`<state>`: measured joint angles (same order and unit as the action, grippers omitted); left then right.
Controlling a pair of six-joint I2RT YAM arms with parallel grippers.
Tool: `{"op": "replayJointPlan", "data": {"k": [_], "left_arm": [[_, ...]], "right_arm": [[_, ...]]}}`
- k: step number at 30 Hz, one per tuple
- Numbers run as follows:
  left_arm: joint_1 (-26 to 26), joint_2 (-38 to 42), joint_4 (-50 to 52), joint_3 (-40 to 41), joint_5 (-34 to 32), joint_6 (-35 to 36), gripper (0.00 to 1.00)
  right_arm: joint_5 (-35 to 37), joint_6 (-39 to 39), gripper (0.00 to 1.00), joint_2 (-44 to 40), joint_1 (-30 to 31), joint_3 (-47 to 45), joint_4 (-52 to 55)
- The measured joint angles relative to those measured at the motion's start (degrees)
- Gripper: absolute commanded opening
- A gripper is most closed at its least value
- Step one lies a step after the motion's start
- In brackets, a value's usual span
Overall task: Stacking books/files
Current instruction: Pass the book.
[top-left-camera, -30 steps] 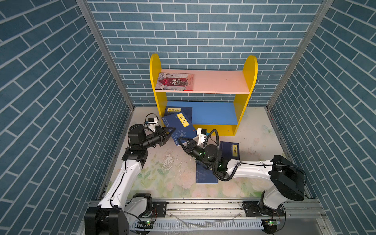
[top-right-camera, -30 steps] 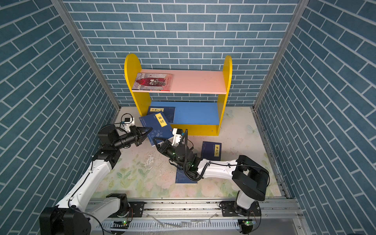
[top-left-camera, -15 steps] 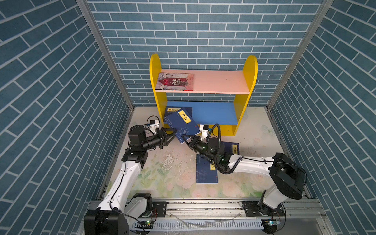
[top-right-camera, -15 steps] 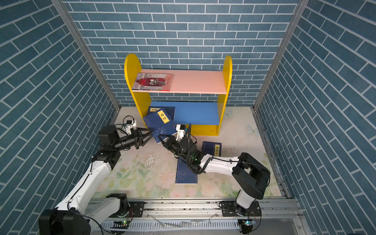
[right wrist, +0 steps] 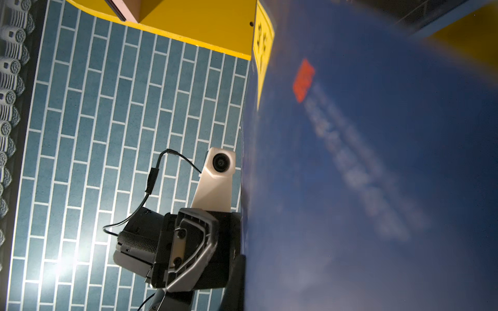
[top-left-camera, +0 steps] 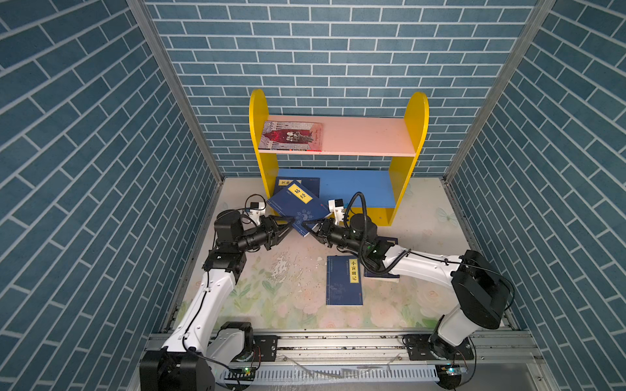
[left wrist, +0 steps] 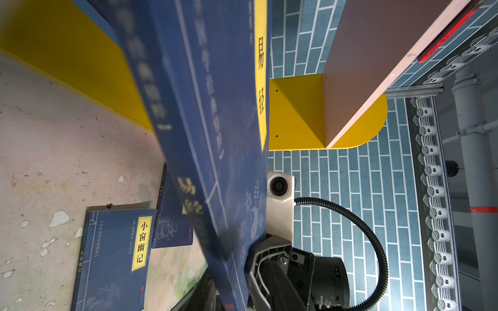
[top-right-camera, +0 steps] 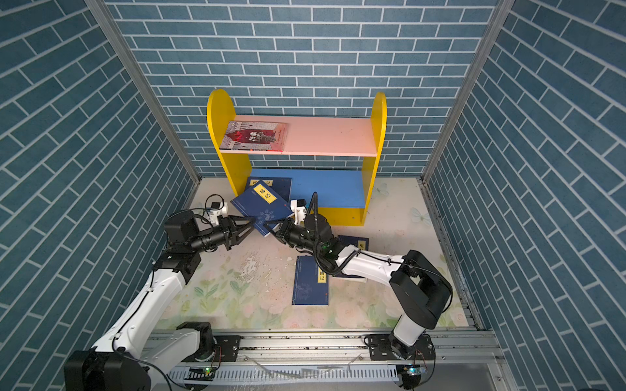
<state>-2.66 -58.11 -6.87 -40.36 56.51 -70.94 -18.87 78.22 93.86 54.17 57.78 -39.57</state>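
Observation:
A dark navy book [top-left-camera: 298, 206] with a yellow title strip hangs tilted in front of the shelf's lower board. My right gripper [top-left-camera: 305, 226] is shut on its lower corner. My left gripper [top-left-camera: 290, 223] stands open, its fingers spread around the same book's near edge. This book fills much of the left wrist view [left wrist: 210, 107] and the right wrist view [right wrist: 377, 161]. A second navy book [top-left-camera: 301, 181] lies on the blue lower board, partly covered. A third [top-left-camera: 343, 281] lies flat on the floor. Another [top-left-camera: 381, 273] lies under my right arm. A red-pink illustrated book [top-left-camera: 293, 135] rests on the pink upper board.
The small shelf has yellow side panels [top-left-camera: 259, 152], a pink upper board [top-left-camera: 366, 135] and a blue lower board [top-left-camera: 359, 188], and stands against the back brick wall. Brick walls close in both sides. The floral floor mat [top-left-camera: 281, 291] is scuffed. A metal rail [top-left-camera: 338, 342] runs along the front.
The right gripper moved up to the held book's lower corner and shut on it. The left gripper, shut on the book before, has opened. The book shifted slightly toward the shelf.

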Motion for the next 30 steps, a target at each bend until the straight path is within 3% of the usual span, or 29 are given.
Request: {"op": "replayJointPlan", "data": {"k": [6,10,15,20,23,25,29,30], "left_arm": [[0.0,-2.8,-2.14,0.0,-0.31,-0.17,0.38],[0.0,-4.24,-2.54,0.0,-0.68,-0.28,0.3],[0.0,-4.55,-3.08,-0.02,-0.76,-0.52,0.3],[-0.07,-5.14,-3.08,-0.15,-0.76,-0.68,0.15],[-0.11,-6.08,-3.17,-1.03,-0.85,-1.95,0.02],[-0.11,-6.86,-3.13,-1.6,-1.11,-2.43,0.0],[-0.09,-8.85,-3.1,-3.82,-1.88,-3.08,0.0],[-0.11,-9.49,-3.13,-4.48,-2.08,-3.28,0.0]], "right_arm": [[-4.61,0.07,0.01,1.2,-0.68,1.46,1.49],[-7.06,1.09,0.01,2.21,-1.57,2.36,1.86],[-9.73,1.49,0.01,2.8,-2.91,3.65,2.8],[-13.22,1.92,0.02,3.5,-4.7,5.11,3.93],[-14.95,2.43,0.12,4.39,-5.49,5.81,4.35],[-16.2,2.56,0.14,5.29,-5.73,7.06,4.72],[-18.34,1.73,0.39,6.82,-6.49,9.86,6.05],[-18.75,1.14,0.51,6.95,-6.56,10.47,6.49]]}}
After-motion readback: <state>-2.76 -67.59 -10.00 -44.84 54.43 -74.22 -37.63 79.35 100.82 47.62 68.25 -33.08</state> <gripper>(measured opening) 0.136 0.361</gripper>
